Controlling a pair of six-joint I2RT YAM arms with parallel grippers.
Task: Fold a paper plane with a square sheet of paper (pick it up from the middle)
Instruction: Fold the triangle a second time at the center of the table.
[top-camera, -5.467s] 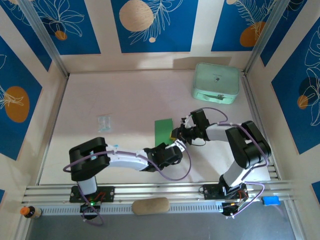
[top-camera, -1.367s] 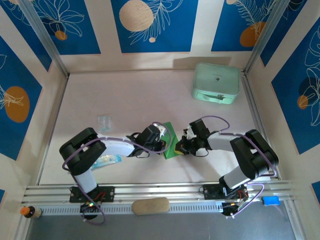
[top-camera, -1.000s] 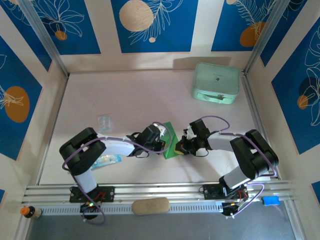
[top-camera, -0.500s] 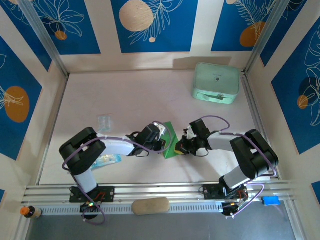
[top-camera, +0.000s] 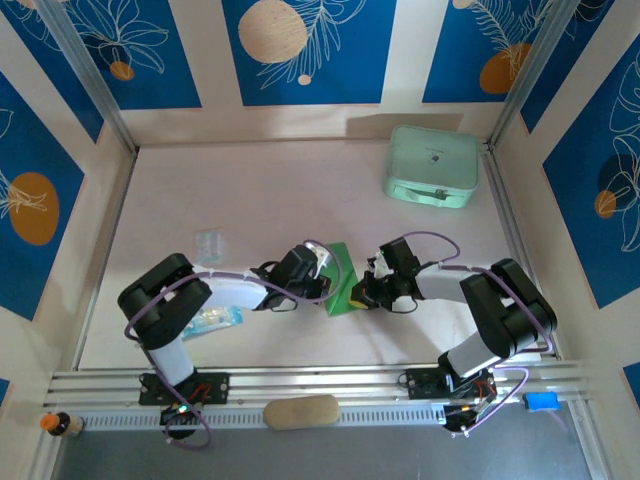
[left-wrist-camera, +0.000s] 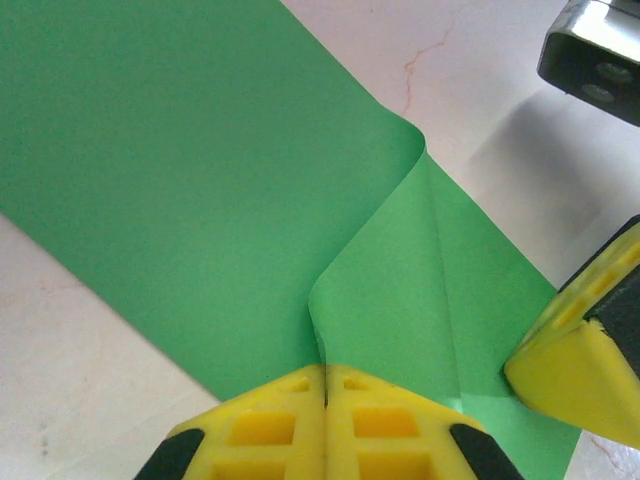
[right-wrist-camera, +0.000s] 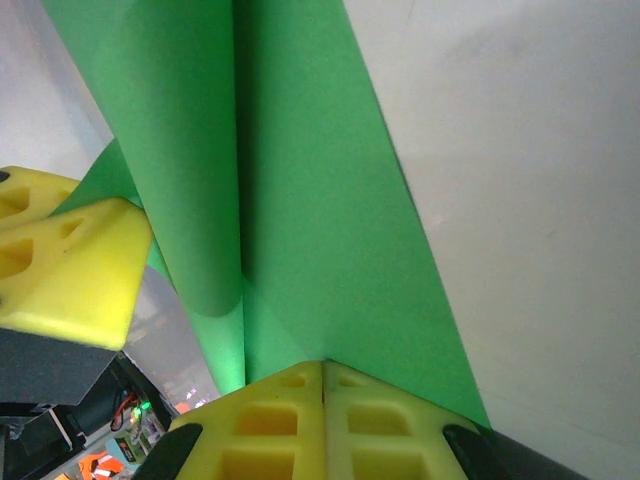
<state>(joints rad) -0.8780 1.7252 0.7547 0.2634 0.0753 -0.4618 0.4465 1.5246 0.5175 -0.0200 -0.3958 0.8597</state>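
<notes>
Seen from above, the square sheet of paper (top-camera: 341, 277) is a small green patch near the middle of the table (top-camera: 250, 190). It sits between the left gripper (top-camera: 326, 282) and the right gripper (top-camera: 358, 291), well apart from the mint case (top-camera: 432, 165) at the far right. The wrist cameras add what that view hides — the sheet is folded over, with one flap curling up. Both grippers are clamped tight, yellow pads (left-wrist-camera: 265, 425) pressed together on the sheet — the left on a raised crease, the right where two layers meet.

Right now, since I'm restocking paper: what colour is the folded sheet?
Plain bright green, no print. The sheet shows best in the left wrist view.
</notes>
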